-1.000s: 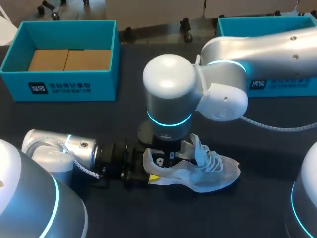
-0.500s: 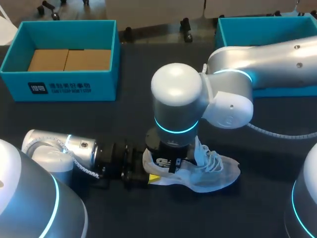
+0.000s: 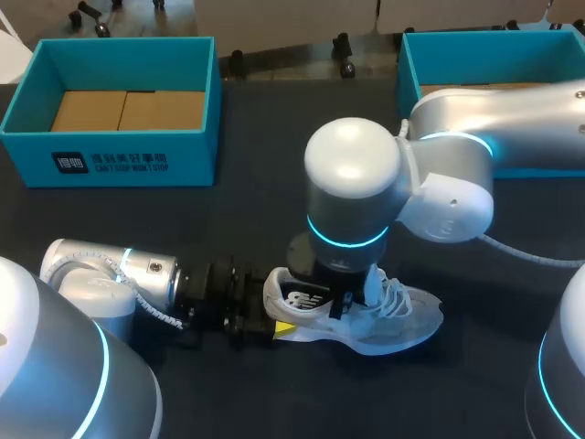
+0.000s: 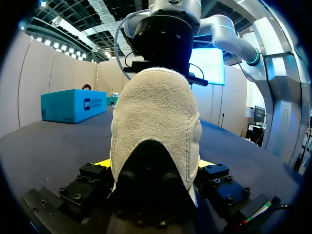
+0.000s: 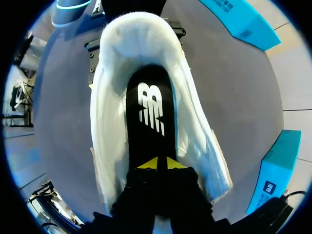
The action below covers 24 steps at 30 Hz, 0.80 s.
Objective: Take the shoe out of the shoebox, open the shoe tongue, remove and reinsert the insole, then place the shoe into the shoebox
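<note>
- The shoe (image 3: 402, 322) is lying on the counter (image 3: 274, 201), in the lower middle of the frame.
- The left gripper (image 3: 274, 313) is pinching its heel.
- The right gripper (image 5: 158, 164) is hovering, pressed together, over the insole (image 5: 148, 112).

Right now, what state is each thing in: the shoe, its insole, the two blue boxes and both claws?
Shoe: out of the boxes, on the table, laces loose.
Insole: lying inside the shoe.
Left shoebox: open, cardboard inside.
Right shoebox: open, partly hidden.
Left claw: shut on the shoe's heel.
Right claw: shut, hovering over the insole.
</note>
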Tool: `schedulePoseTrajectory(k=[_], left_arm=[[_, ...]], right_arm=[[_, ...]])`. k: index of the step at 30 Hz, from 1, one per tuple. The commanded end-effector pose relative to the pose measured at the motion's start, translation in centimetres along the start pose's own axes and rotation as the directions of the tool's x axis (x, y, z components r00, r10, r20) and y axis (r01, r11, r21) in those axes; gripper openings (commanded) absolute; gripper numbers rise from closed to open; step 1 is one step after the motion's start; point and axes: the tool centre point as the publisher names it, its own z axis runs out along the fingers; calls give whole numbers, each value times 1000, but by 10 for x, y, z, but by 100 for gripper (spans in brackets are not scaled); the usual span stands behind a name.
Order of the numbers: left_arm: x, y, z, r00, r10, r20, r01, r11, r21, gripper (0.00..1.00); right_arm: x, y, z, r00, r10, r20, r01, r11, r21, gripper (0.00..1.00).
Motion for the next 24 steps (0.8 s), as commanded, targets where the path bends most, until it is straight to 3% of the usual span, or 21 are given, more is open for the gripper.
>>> schedulePoseTrajectory(k=[1, 7, 16, 24], left_arm=[[-1, 2, 1, 1000, -1, -1, 1, 1000, -3, 0], [-1, 2, 1, 1000, -1, -1, 1, 1000, -3, 0], [-1, 2, 1, 1000, -1, -1, 1, 1000, -3, 0], [-1, 2, 1, 1000, -1, -1, 1, 1000, -3, 0]], right_arm=[[-4, -5, 1, 1000, -5, -11, 5, 1000, -9, 22], [-7, -3, 8, 999, -17, -33, 17, 1000, -21, 36], [-6, 8, 32, 993, -44, -112, 37, 997, -63, 41], [19, 17, 39, 976, -45, -211, 35, 998, -51, 41]])
